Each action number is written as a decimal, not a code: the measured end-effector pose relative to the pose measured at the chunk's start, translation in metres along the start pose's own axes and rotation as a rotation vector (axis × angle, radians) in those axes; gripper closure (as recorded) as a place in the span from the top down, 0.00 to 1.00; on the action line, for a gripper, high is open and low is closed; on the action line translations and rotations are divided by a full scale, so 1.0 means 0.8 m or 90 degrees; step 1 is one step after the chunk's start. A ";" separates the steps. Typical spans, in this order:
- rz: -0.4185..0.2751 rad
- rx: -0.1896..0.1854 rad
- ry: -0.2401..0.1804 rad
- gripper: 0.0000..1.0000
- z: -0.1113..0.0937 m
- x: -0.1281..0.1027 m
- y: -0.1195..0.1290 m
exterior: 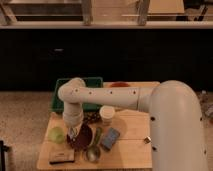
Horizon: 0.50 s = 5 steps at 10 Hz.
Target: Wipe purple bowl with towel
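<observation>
— Where is the purple bowl?

— The purple bowl [83,139] stands on the wooden table [131,152] with its mouth facing up. It is round, so it has no long axis to speak of.

— And the gripper?

— The gripper [74,131] hangs straight down from the white arm [102,96] over the bowl's left rim. It is shut, but I cannot tell whether it is holding something thin.

— Anything in the bowl?

— Its inside looks dark, and I cannot make out any contents.

— What lies around the bowl?

— A green fruit [56,134] is just left of it. Behind it to the right is an upright white cup [106,115], whose inside is not visible. A green tray [92,82] lies behind the bowl, partly hidden by the arm. Just in front of the bowl to the right is a metal scoop [92,153], and a blue block [110,139] lies to the right. A tan flat block [61,157] sits in front to the left.
</observation>
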 end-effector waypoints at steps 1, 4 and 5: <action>-0.015 -0.004 0.000 0.00 0.003 -0.012 -0.007; -0.021 -0.022 0.000 0.00 0.015 -0.037 0.012; -0.015 -0.024 -0.002 0.00 0.019 -0.038 0.020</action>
